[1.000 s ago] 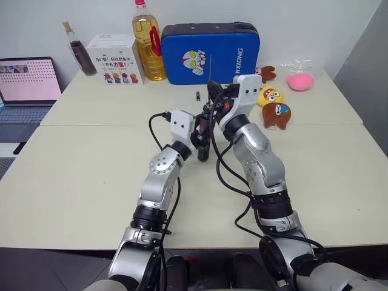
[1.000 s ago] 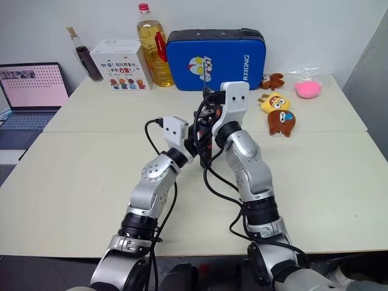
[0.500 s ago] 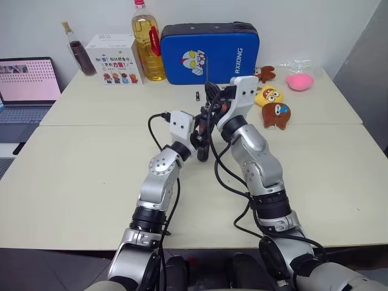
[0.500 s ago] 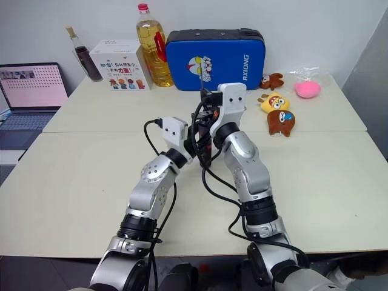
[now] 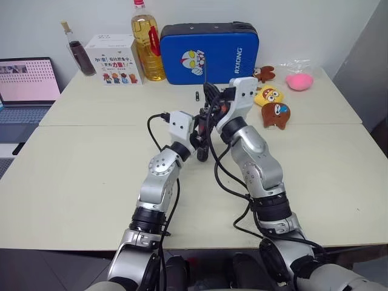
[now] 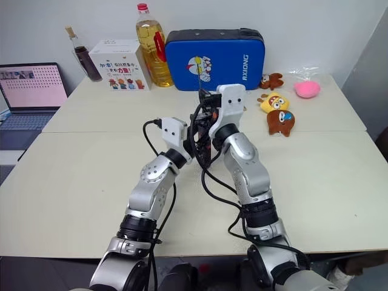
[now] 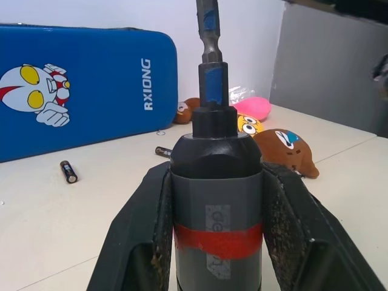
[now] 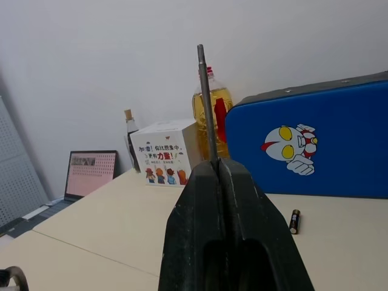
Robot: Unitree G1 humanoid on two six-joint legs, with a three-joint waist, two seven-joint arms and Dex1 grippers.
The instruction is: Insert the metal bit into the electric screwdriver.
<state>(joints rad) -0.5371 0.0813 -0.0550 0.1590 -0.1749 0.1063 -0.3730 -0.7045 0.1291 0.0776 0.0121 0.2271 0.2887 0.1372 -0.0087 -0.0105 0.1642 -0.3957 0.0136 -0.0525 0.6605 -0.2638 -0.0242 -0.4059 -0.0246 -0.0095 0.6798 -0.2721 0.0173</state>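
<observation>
Flanking the blue case (image 5: 209, 52), both tools clench: left (image 7: 215, 242) screwdriver (image 7: 215, 200), right (image 8: 219, 176) bit (image 8: 205, 103).

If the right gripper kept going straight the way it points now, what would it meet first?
Probably the blue case. The right gripper, shut on the metal bit, aims up and forward over the table toward the case and oil bottle. Nothing nearer shows in that line, though depth is unclear.

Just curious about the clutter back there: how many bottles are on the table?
2: a big yellow oil bottle between the white box and blue case, a small dark bottle left of the box.
</observation>
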